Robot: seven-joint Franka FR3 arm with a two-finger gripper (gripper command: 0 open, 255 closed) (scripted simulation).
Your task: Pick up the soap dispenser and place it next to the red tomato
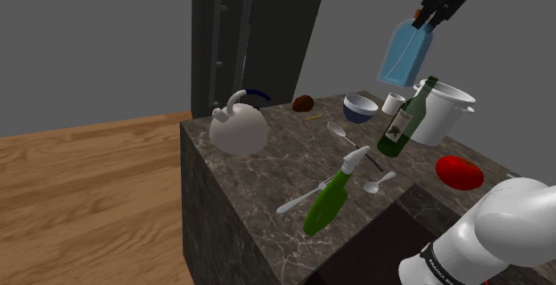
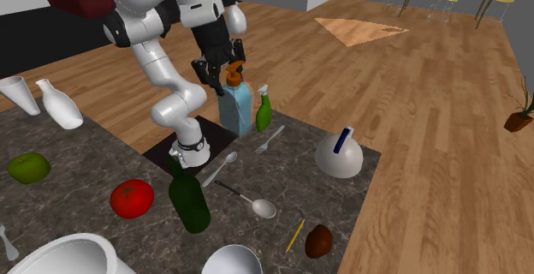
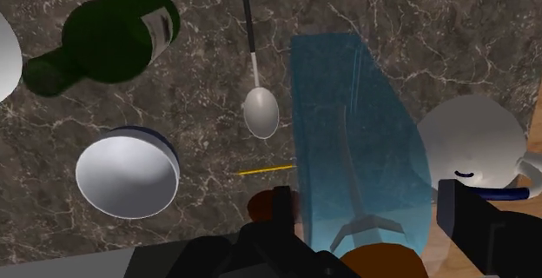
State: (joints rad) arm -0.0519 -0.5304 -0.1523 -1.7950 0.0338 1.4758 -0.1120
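Observation:
The soap dispenser (image 1: 405, 53) (image 2: 235, 110) (image 3: 356, 146) is a clear blue bottle with an orange pump. It hangs upright in the air well above the dark marble counter (image 1: 249, 185). My gripper (image 1: 426, 18) (image 2: 229, 74) (image 3: 369, 233) is shut on its pump top from above, one black finger on each side. The red tomato (image 1: 459, 172) (image 2: 132, 198) lies on the counter near the stand, beside the green wine bottle (image 1: 405, 123) (image 2: 190, 199) (image 3: 104, 42). Seen from the wrist, the dispenser hangs over the counter between a spoon (image 3: 259, 107) and a white kettle (image 3: 473, 142).
A white pot (image 1: 443, 109), a blue-rimmed bowl (image 1: 360, 107) (image 3: 126, 172), a small cup (image 1: 393, 102), a green spray bottle (image 1: 334, 194), spoons, a fork (image 1: 303, 198), a yellow pencil (image 3: 265, 171) and a brown lump (image 1: 303, 103) crowd the counter. A green apple (image 2: 28, 167) lies beyond the tomato.

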